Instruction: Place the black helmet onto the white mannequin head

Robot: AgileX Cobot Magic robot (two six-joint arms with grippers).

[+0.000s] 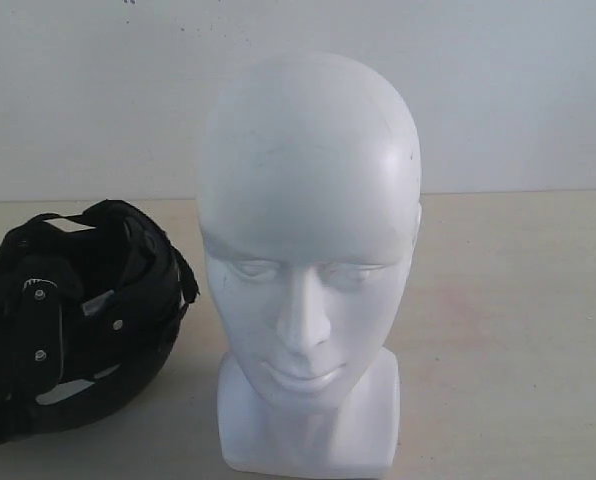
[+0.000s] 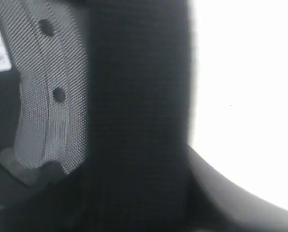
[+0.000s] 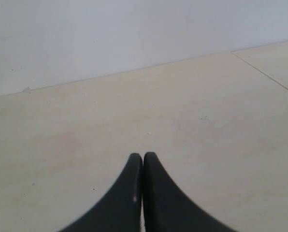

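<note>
The black helmet (image 1: pixel 148 345) lies on the table (image 3: pixel 207 121) just beside the white mannequin head (image 1: pixel 308 260).
The left gripper (image 1: pixel 40 335) is at the helmet's side away from the head; whether its jaws clamp, I cannot tell. The right gripper (image 3: pixel 143 159) has its tips pressed together.

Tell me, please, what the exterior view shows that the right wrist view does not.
Only the exterior view shows the white mannequin head, upright and bare, and the black helmet lying beside it with its lining showing. Only the right wrist view shows the right gripper, shut with nothing in it. Both show the pale table and the white wall behind it.
</note>
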